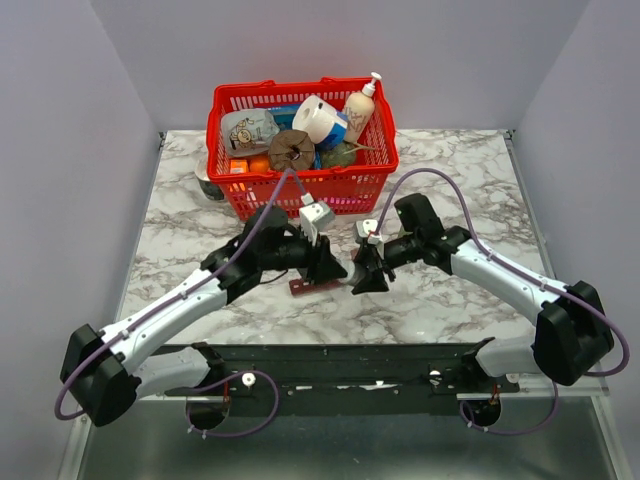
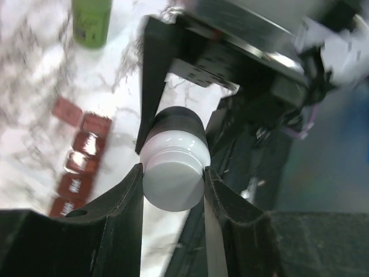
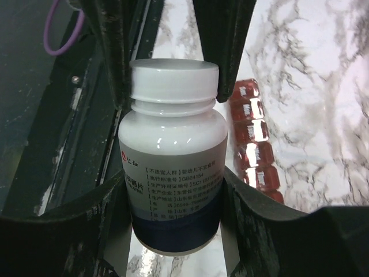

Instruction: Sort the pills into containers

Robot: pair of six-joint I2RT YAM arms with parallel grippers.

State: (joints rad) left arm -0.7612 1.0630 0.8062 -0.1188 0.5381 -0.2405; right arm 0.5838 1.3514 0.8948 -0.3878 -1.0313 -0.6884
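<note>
Just in front of red basket (image 1: 236, 196), above marble table (image 1: 460, 190), found right gripper (image 3: 173, 202) clamped around labelled body of white pill bottle (image 3: 173, 167). Found left gripper (image 2: 173, 186) meeting it tip to tip, closed tight on white cap (image 2: 173, 176) of same bottle, with fingers (image 2: 134, 190) pressed on both sides. Spotted containers (image 1: 312, 286), narrow dark-red strip of small square compartments, lying flat on table on near side of basket, partly hidden under left gripper in top view.
</note>
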